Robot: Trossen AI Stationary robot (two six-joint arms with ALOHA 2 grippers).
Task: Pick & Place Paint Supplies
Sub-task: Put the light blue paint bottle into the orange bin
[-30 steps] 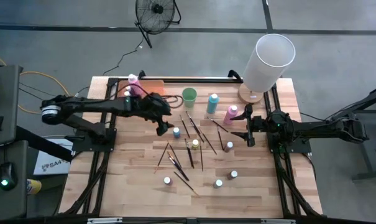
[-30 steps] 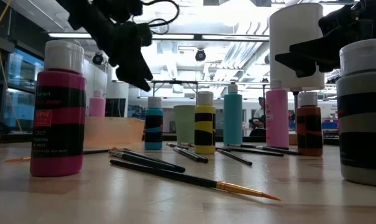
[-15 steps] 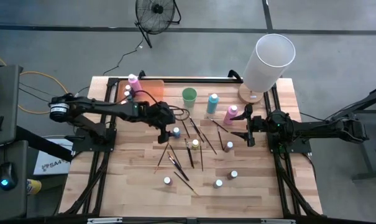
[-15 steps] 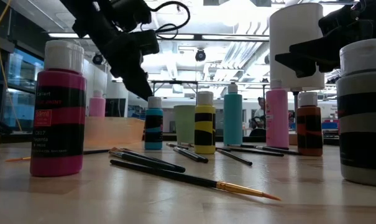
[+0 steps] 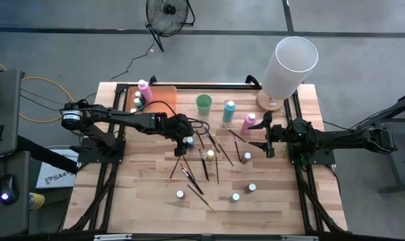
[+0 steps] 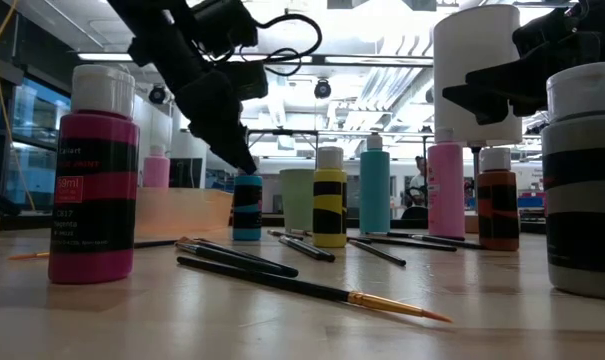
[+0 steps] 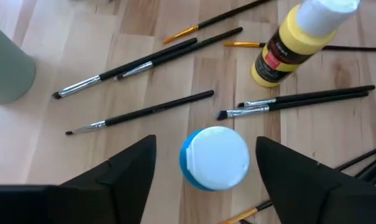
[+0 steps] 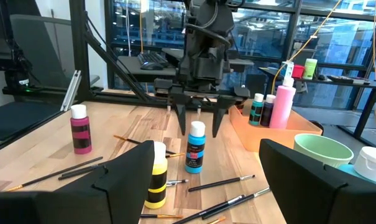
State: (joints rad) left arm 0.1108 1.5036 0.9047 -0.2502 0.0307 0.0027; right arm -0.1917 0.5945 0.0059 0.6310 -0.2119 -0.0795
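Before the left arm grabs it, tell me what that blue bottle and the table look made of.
Blue bottle: probably plastic, a smooth matte pale cap over a blue body with a printed label. Table: wood, light planks with visible grain and seams, low sheen.

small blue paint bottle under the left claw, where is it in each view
High view: the small blue paint bottle with a pale cap stands mid-table at the left claw.
Low view: left of centre, below the claw.
Left wrist view: bottom centre, between the open fingers.
Right wrist view: centre.
Shared landmark: the yellow paint bottle beside it.
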